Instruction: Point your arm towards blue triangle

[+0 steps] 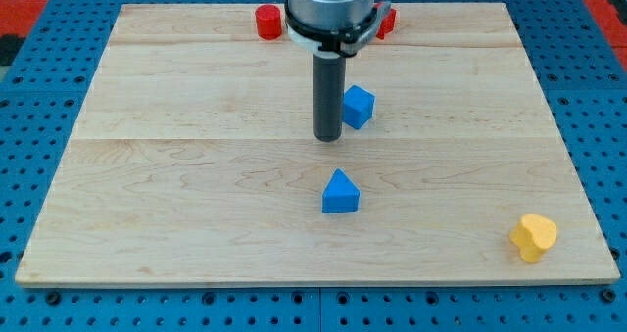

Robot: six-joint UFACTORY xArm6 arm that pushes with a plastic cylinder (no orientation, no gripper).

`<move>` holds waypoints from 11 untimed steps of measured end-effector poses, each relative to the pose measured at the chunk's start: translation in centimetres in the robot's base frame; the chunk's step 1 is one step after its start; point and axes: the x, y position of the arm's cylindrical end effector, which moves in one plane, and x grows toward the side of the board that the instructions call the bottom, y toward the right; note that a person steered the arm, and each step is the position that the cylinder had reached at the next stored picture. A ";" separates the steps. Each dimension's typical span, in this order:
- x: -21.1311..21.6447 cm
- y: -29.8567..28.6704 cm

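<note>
The blue triangle point(340, 193) lies on the wooden board point(196, 175) a little below the view's middle. My tip point(327, 137) stands above it in the view, a short gap away and slightly to its left. A blue cube-like block point(359, 106) sits just to the right of the rod, close to it; I cannot tell if they touch.
A red cylinder point(268, 22) sits at the board's top edge, left of the arm. Another red block point(386, 21) is partly hidden behind the arm at the top. A yellow block point(533, 237) lies near the bottom right corner. A blue pegboard surrounds the board.
</note>
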 end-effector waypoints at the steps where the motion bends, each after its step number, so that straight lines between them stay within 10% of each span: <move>1: 0.4 1.7; 6: 0.4 4.0; 11: 10.5 2.0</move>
